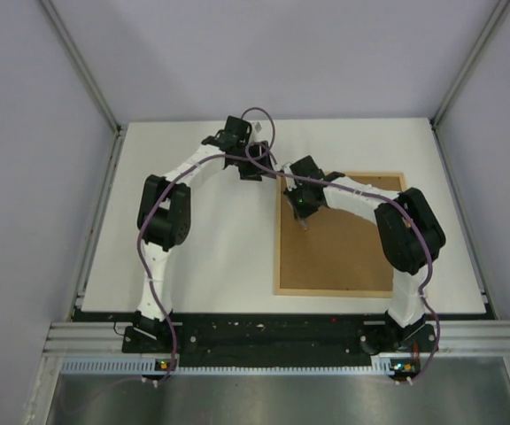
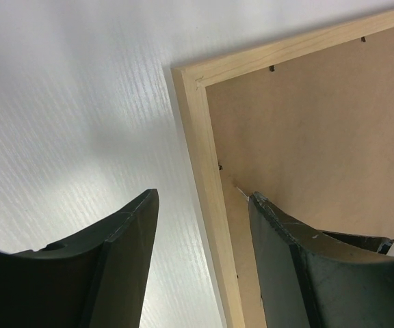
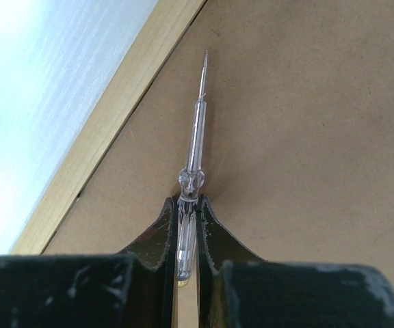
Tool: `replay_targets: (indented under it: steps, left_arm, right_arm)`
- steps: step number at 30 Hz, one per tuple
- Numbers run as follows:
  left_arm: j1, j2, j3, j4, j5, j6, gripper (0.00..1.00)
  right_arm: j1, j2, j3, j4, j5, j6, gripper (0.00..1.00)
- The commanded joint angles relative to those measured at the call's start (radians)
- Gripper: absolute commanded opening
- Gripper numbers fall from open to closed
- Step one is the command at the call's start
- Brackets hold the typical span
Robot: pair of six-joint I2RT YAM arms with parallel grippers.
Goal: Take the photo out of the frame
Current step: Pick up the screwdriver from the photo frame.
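The frame (image 1: 335,257) lies face down on the table (image 1: 202,266), brown back up. The photo is out of sight, presumably underneath. The right gripper (image 3: 187,205) is clamped on a clear pointed pick (image 3: 195,130), which is best kept low while its tip works under an edge clip (image 2: 220,165). The left gripper (image 2: 204,197) hangs open at the corner.

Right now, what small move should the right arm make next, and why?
Probably ease the clear pointed tool, pinched in the right gripper, toward the inner edge of the frame: the brown backing lies in place, with small dark tabs along that edge that likely need prying.
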Motion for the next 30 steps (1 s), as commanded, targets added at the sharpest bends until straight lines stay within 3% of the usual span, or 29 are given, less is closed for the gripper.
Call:
replay_targets:
  steps: [1,13,21,30]
  left_arm:
    - [-0.027,0.013,0.028,-0.007,-0.018,0.029,0.61]
    - [-0.107,0.148,0.232,-0.153,-0.2,0.084,0.62]
    - [-0.156,0.183,0.284,-0.205,-0.325,0.12,0.63]
    - [-0.179,0.185,0.287,-0.227,-0.351,0.124,0.61]
  right_arm:
    - [-0.028,-0.091,0.03,-0.028,0.021,-0.021,0.0]
    - [-0.396,-0.384,-0.032,-0.066,-0.051,-0.038,0.0]
    - [-0.415,-0.503,-0.142,0.007,-0.038,-0.035,0.0]
    - [-0.413,-0.54,-0.162,0.029,-0.031,-0.037,0.0]
